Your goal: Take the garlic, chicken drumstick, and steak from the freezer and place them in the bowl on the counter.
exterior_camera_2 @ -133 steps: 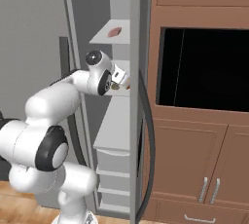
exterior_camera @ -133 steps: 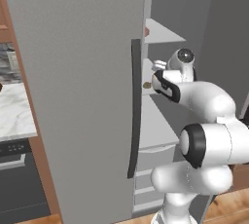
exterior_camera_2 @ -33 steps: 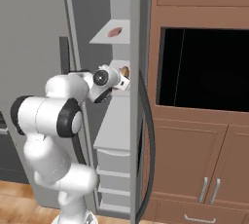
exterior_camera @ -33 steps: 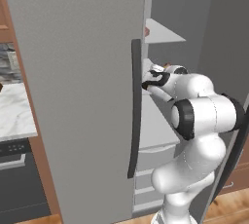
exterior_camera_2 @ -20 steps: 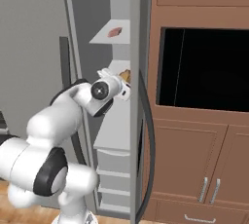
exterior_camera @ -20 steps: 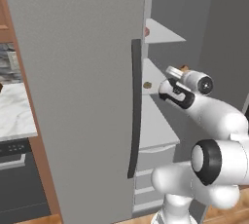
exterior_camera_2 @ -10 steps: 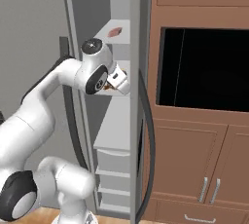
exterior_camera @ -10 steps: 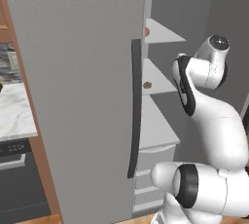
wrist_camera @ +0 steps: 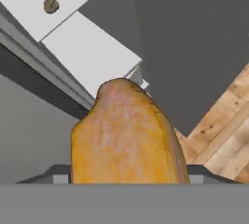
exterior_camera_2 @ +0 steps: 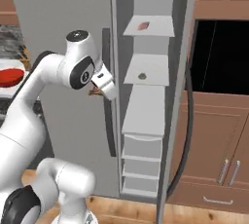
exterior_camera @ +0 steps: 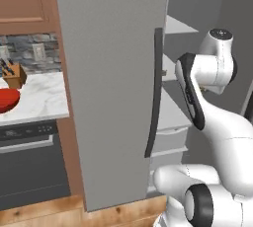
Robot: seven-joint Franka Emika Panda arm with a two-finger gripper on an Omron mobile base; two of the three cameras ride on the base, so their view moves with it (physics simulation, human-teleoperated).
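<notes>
**Claw carries drumstick clear of freezer**

The claw (exterior_camera_2: 99, 91), clenched on the golden chicken drumstick (wrist_camera: 127, 135), hangs outside the freezer (exterior_camera_2: 146, 96). The red bowl (exterior_camera_2: 10, 76) waits on the marble surface (exterior_camera: 34, 100), well off to its left.

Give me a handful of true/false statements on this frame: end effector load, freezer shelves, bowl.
1. The end effector holds the chicken drumstick. True.
2. The steak lies in the red bowl. False: it sits on the upper freezer shelf.
3. The bowl sits on the counter. True.
4. The freezer door is shut. False: it stands open, shelves exposed.
5. A small round item, likely the garlic, rests on the shelf below the steak. True.
6. The knife block stands on the floor. False: it stands on the counter behind the bowl.
</notes>
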